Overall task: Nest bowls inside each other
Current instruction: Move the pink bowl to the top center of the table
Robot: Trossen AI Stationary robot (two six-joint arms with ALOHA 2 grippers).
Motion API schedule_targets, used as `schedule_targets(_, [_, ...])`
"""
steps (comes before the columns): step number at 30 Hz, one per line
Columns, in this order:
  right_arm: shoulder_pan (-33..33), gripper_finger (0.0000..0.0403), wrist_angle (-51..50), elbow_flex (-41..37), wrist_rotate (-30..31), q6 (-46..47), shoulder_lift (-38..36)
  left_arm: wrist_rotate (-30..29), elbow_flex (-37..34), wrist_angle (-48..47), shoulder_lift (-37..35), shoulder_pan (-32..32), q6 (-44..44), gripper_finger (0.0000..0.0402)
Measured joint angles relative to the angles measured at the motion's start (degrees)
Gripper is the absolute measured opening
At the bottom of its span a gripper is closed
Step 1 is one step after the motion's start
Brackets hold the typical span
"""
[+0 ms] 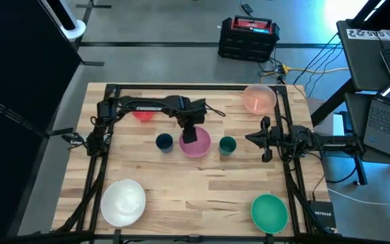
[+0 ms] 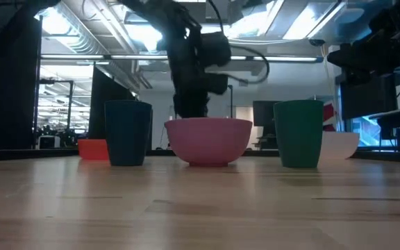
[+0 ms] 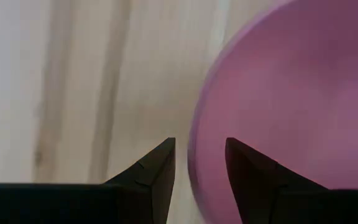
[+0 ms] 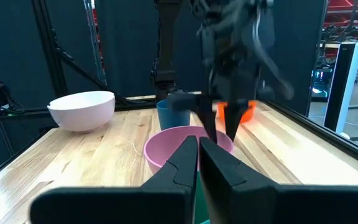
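The pink bowl (image 1: 196,145) stands on its base at the table's middle, between a dark blue cup (image 1: 164,141) and a dark green cup (image 1: 227,145). My left gripper (image 1: 190,134) points down over the pink bowl's far rim (image 3: 194,155). It is open (image 3: 199,144), with one finger outside the rim and one over the hollow; no touch shows. An orange-red bowl (image 1: 143,114) sits partly under the left arm. The peach bowl (image 1: 259,98), white bowl (image 1: 124,201) and teal-green bowl (image 1: 269,211) stand apart. My right gripper (image 4: 198,144) waits shut at the right edge.
Black frame rails (image 1: 283,108) run along the table's left, far and right sides. Bare wood (image 1: 202,190) lies between the white and teal-green bowls. The right arm (image 1: 296,141) reaches in from the right edge, near the dark green cup.
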Motion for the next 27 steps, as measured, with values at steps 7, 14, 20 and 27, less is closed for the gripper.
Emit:
schedule_targets(7, [0.00,0.0000,0.01,0.00,0.06,-0.01,-0.01,0.05,0.00,1.00,3.03,0.66,-1.49,0.0073])
schedule_targets(14, [-0.01,0.0000,0.21,0.00,1.42,5.83,0.02,-0.17,2.14,1.88,3.03,4.98,-5.29,0.0010])
schedule_targets(20, [-0.02,0.0000,0.48,0.00,3.05,12.67,0.02,-0.97,4.93,2.56,3.10,9.80,-8.59,0.0001])
schedule_targets(27, [-0.02,0.0000,0.53,0.00,3.24,14.86,0.02,-1.08,5.31,4.13,3.40,17.39,-8.72,0.0000])
